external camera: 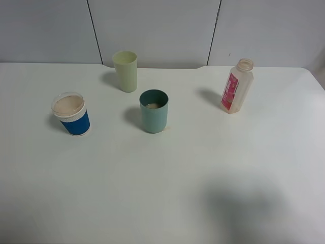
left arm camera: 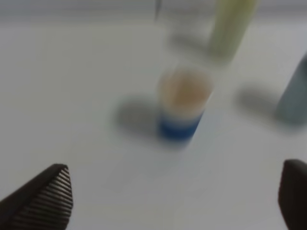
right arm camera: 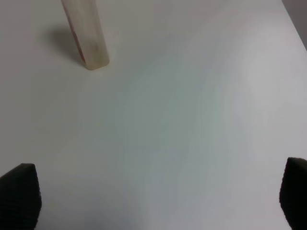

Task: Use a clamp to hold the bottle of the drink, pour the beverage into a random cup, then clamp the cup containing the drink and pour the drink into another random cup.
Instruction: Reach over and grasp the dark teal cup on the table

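Black ribbed fingertips of the left gripper point(left arm camera: 170, 201) stand well apart, with only bare table point(external camera: 162, 193) between them; it holds and touches nothing. The right gripper point(right arm camera: 156, 196) is also spread wide and is likewise empty, its tips partly cut off by the picture's edge. Neither gripper shows in the high view.

The left wrist view is blurred, so the blue cup point(external camera: 71, 113) ahead of that gripper is little more than a smear. The right wrist view cuts the bottle point(external camera: 236, 85) off above its lower body.

In the high view the bottle stands upright at the table's far right, uncapped and looking drained, with a pink-red label. The teal cup point(external camera: 154, 111) stands near the middle with a little tan drink point(external camera: 153, 105) at its bottom. The blue cup stands at the left, tan drink filling it nearly to its clear rim. A yellow-green cup point(external camera: 125, 70) stands farther back, between the two.
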Available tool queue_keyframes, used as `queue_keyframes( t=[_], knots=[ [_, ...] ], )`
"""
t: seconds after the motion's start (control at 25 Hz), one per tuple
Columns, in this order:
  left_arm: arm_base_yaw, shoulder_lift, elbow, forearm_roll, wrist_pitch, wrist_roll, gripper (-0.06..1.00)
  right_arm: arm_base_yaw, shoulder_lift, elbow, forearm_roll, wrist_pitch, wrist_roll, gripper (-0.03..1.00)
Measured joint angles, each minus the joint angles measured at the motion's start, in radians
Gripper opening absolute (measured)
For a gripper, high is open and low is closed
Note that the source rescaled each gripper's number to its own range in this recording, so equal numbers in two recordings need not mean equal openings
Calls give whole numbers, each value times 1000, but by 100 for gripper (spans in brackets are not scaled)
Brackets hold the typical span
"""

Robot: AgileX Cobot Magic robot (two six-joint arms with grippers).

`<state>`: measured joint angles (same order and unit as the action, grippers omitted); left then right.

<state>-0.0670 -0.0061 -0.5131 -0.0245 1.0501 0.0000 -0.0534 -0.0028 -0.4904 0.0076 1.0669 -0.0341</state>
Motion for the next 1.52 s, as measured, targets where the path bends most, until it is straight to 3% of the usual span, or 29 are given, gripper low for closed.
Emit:
queue_keyframes(
  t=[0.08, 0.12, 0.16, 0.2, 0.24, 0.44, 0.64, 0.88, 1.08, 1.28, 1.52],
  knots=[
    [0, 0, -10, -28, -25, 10, 57, 0, 0, 0, 0, 0, 0, 100],
    [0, 0, -17, -71, -116, 18, 57, 0, 0, 0, 0, 0, 0, 100],
    [0, 0, -17, -71, -116, 18, 57, 0, 0, 0, 0, 0, 0, 100],
    [0, 19, -19, -122, -249, 36, 57, 0, 0, 0, 0, 0, 0, 100],
    [0, 50, -20, -130, -279, 44, 57, 0, 0, 0, 0, 0, 0, 100],
    [0, 158, -20, -173, -364, 103, 57, 0, 0, 0, 0, 0, 0, 100],
    [0, 315, -20, -307, -485, 255, 57, 0, 0, 0, 0, 0, 0, 100],
    [-11, 372, -20, -317, -503, 294, 57, 0, 0, 0, 0, 0, 0, 100],
    [-204, 465, -20, -229, -583, 243, 57, 0, 0, 0, 0, 0, 0, 100],
    [-395, 588, -20, -81, -693, 102, 57, 0, 0, 0, 0, 0, 0, 100],
    [-521, 748, -20, 15, -819, 8, 57, 0, 0, 0, 0, 0, 0, 100]
  ],
)
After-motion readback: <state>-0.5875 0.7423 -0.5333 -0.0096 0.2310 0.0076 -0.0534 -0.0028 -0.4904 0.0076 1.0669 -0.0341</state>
